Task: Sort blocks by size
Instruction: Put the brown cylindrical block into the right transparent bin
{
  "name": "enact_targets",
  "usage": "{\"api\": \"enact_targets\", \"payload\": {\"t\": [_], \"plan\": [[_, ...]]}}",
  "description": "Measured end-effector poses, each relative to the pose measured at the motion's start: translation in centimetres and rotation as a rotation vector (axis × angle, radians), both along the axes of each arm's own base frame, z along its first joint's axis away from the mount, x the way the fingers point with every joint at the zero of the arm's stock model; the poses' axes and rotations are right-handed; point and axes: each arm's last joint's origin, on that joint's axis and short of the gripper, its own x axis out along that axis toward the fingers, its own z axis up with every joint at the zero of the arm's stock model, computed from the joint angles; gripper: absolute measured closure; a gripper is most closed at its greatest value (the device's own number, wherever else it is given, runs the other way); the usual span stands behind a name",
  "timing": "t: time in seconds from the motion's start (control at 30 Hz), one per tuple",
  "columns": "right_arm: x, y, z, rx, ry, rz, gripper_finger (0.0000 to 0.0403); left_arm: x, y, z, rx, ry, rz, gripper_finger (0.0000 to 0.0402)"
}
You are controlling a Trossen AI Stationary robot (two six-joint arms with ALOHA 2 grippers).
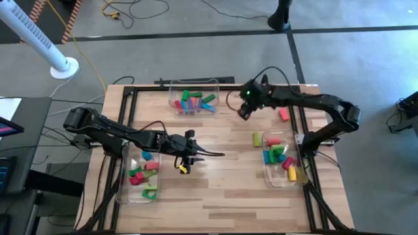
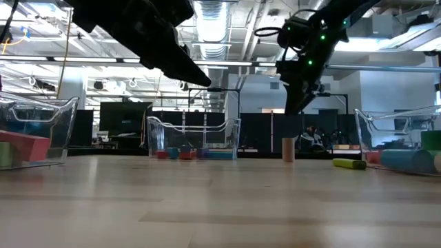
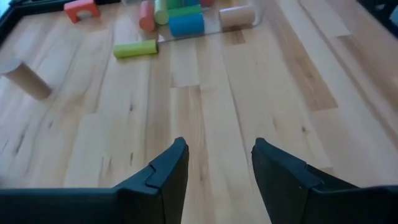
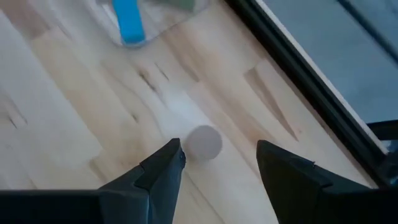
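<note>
Standing upright: tan cylinder point(image 4: 203, 142) | right hand point(image 4: 217, 163) open above | left hand point(image 3: 217, 163) open, empty

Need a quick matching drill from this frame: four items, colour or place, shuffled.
Items:
1. Arch block
2. Lying cylinder on the bare table beside the right bin
3. Upright cylinder
4. Right pincer

Matches:
A. Tan
B. Red
C. Poised open above the upright cylinder
D. Yellow-green

Pairs: 1-B, 2-D, 3-A, 4-C
</note>
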Motion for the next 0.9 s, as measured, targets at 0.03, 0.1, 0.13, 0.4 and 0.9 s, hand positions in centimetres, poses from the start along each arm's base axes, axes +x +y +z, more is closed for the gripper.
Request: {"api": "enact_targets", "payload": {"t": [0.03,0.1,0.13,0.4,0.9], "plan": [[-0.2,-0.4,0.0,0.012,-0.005,0.001,0.0168,0.0,0.0,0.1,-0.006,-0.004,0.0,0.0235],[-0.4,-0.8,-0.1,0.019,0.009,0.034,0.0168,0.0,-0.1,0.1,-0.015,-0.005,0.001,0.0236],[-0.5,-0.8,-0.1,0.018,0.02,0.061,0.0168,0.0,-0.2,0.0,-0.021,-0.003,-0.005,0.0236],[-0.6,0.2,-0.5,0.015,0.124,0.197,0.0168,-0.3,-1.7,0.1,-0.077,0.002,-0.081,0.0236],[-1.1,-0.6,-3.4,0.011,0.009,0.167,0.0168,-0.4,-2.2,0.1,-0.097,0.0,-0.083,0.0236]]}}
